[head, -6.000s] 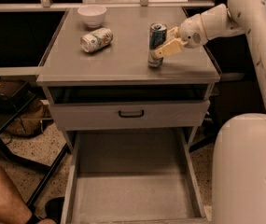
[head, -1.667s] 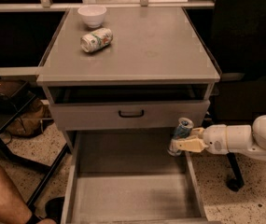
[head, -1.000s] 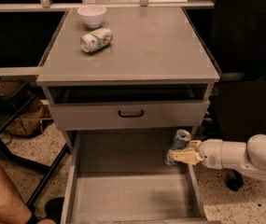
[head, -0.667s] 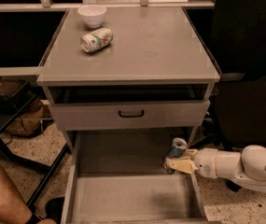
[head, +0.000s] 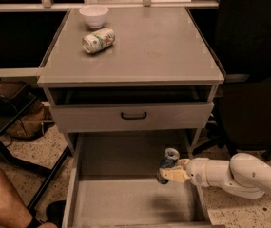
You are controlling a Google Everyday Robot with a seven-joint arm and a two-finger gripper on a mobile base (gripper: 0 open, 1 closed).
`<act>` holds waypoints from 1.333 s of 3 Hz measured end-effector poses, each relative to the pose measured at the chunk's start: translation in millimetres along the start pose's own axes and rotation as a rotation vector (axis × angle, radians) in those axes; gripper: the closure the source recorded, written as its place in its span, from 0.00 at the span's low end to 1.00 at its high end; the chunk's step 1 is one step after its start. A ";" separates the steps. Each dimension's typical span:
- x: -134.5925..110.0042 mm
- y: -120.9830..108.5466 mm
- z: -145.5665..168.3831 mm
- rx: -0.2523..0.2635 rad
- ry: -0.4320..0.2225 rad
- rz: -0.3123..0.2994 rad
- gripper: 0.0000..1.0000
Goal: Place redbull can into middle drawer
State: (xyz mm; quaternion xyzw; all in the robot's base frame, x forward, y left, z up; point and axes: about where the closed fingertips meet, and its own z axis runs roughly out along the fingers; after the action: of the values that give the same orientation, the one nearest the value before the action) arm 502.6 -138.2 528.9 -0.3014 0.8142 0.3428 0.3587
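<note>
The claw (head: pixel 171 175), in from the right, grips the lower body of the slim blue-and-silver redbull can (head: pixel 169 157) over the wide grey middle drawer's (head: pixel 120 201) right side; light, slick, dentable, so a gentle mid-body hold looks best.

gripper (head: pixel 169 175) over middle drawer (head: pixel 120 199), right side, jaws seemingly clasping tilted redbull can (head: pixel 169 159)

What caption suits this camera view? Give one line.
Gripper holds the redbull can above the open middle drawer, near its right wall.

Grey cabinet (head: pixel 163 51) on speckled floor (head: pixel 40 148), black chair (head: pixel 254 103) beside it, dim warm light
</note>
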 end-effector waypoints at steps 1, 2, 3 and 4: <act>0.0 0.1 0.3 0.000 0.000 0.000 1.00; 9.0 -6.0 19.7 -0.006 -0.018 0.008 1.00; 21.8 -16.3 45.1 -0.007 -0.063 0.026 1.00; 37.2 -16.9 79.0 -0.039 -0.093 0.038 1.00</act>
State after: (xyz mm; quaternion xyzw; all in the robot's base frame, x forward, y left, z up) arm 523.9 -96.0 453.5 -0.2769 0.7954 0.3791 0.3835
